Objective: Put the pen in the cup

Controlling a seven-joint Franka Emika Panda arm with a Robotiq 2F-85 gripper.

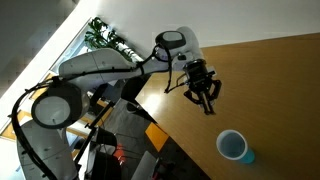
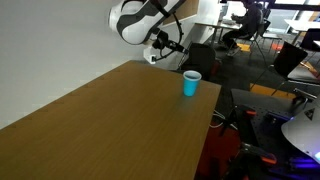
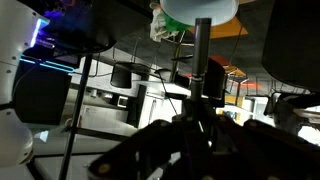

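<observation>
The pen (image 3: 201, 60) is a thin, dark, straight stick. Judge it light, rigid and smooth-barrelled, so it is more likely to pivot or slide in a pinch than to bend. In the wrist view it runs from between the fingers toward 12 o'clock with most of its length projecting, so the hold sits near one end. The gripper (image 3: 200, 128) is closed on the pen, its jaws converging on the barrel from either side. The contact itself is dark and blurred, and the exact seating cannot be confirmed. A hold near the end leaves a long free tip to enter a rim, but lets the pen swing if the pinch is slack, so a firm, square pinch across the barrel is appropriate. A pale round shape beyond the tip, at 12 o'clock, is probably the cup. In both exterior views the pen is too thin to make out. The cup (image 1: 233, 147) stands upright on the table (image 1: 270, 80), well apart from the gripper and at roughly 5 o'clock from it in both exterior views. Judge the cup light and easily tipped, so the release should be low and near its centre.
</observation>
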